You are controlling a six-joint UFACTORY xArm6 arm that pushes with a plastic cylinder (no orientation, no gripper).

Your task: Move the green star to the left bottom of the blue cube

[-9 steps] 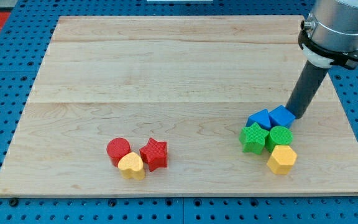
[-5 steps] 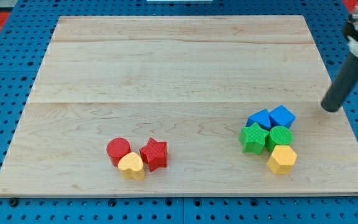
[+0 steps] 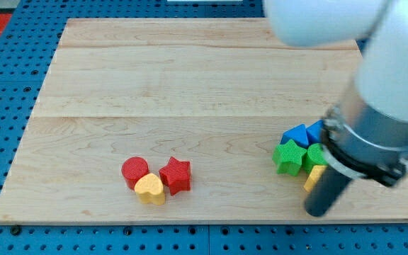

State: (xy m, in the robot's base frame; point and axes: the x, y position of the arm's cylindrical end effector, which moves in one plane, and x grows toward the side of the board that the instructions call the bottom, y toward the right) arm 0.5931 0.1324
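The green star (image 3: 287, 156) lies at the view's right, at the left end of a tight cluster. A blue triangular block (image 3: 295, 134) touches it from above. The blue cube (image 3: 315, 129) is mostly hidden behind the arm. A green block (image 3: 315, 155) sits right of the star, and a yellow block (image 3: 313, 177) peeks out below it. My tip (image 3: 319, 211) rests on the board just below the yellow block, below and right of the green star. The arm's large body covers the right side of the cluster.
A red cylinder (image 3: 134, 170), a yellow heart (image 3: 149, 189) and a red star (image 3: 176, 176) sit together at the view's lower middle left. The wooden board (image 3: 190, 78) ends close below my tip.
My tip has swung from the right of the blue cube down to below the yellow block, and the arm now looms large over the cluster. The blocks have not visibly moved.
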